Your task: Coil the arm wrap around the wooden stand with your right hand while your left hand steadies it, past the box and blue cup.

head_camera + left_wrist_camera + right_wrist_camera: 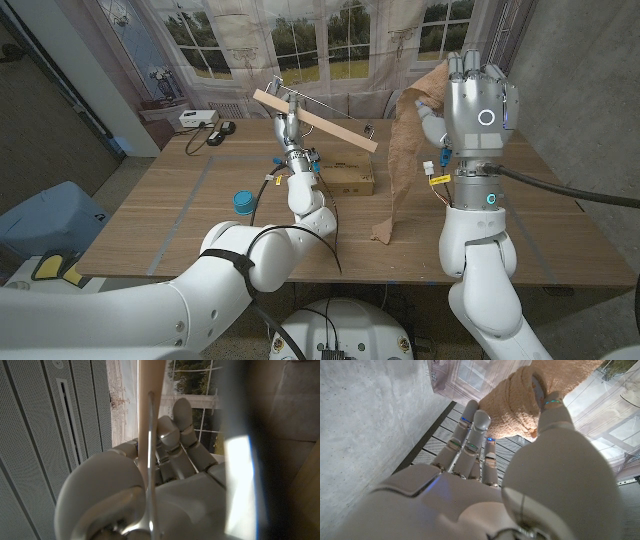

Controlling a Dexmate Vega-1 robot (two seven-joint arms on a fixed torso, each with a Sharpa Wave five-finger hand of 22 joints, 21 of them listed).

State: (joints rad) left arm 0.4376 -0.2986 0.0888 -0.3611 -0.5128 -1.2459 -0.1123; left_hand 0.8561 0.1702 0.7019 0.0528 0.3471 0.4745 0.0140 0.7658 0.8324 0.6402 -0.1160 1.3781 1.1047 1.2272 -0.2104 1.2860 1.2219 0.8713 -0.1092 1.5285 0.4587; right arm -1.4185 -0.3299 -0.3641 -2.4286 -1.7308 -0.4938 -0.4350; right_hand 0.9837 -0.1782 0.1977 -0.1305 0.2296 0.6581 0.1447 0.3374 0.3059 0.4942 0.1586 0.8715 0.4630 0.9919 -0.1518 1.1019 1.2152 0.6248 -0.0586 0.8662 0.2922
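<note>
My left hand (289,127) is raised over the middle of the table and grips the wooden stand (318,120), a pale bar slanting down to the right. In the left wrist view the fingers (172,435) curl around the wooden bar (149,415). My right hand (478,100) is held high at the right and holds the top of the tan arm wrap (405,150). The wrap hangs down in a long strip, and its lower end rests on the table. The right wrist view shows the wrap (517,400) bunched at the fingertips. The wrap hangs apart from the stand.
A brown cardboard box (347,181) lies on the table (150,220) below the stand. The blue cup (242,202) stands to its left near my left forearm. A white device (196,119) and a black object (217,134) sit at the far left edge. A blue bin (40,220) stands beside the table.
</note>
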